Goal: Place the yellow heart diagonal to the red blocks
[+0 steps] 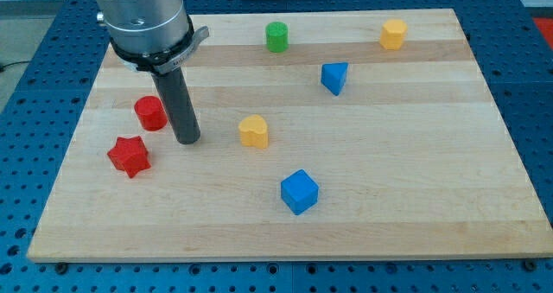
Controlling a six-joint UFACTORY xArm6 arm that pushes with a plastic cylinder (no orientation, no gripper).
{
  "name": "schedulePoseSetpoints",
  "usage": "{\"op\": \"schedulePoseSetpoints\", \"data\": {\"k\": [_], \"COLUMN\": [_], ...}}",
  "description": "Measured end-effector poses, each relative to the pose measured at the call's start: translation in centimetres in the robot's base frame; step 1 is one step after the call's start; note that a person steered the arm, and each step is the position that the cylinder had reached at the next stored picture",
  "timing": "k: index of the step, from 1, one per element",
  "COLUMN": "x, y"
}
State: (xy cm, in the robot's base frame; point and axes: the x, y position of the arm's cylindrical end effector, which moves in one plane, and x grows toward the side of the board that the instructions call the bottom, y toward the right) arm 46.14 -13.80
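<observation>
On the pale wooden board [415, 207], the rod's tip [187, 141] holds nothing, just right of the red cylinder block [150, 112] and red star block [129, 156]; the yellow heart block [254, 131] sits nearby to its right

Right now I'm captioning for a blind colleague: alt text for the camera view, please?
My tip rests on a wooden board, just right of a red cylinder block and red star block; the yellow heart block lies further right. Two blue, one green and one yellow block sit elsewhere.
</observation>
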Motion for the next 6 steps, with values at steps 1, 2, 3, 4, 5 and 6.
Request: {"op": "schedulePoseSetpoints", "data": {"k": [1, 2, 3, 4, 5, 6], "x": [0.0, 2.1, 4.5, 4.5, 2.8, 0.2], "y": [0.0, 1.7, 3.8, 8.9, 7.9, 8.1]}}
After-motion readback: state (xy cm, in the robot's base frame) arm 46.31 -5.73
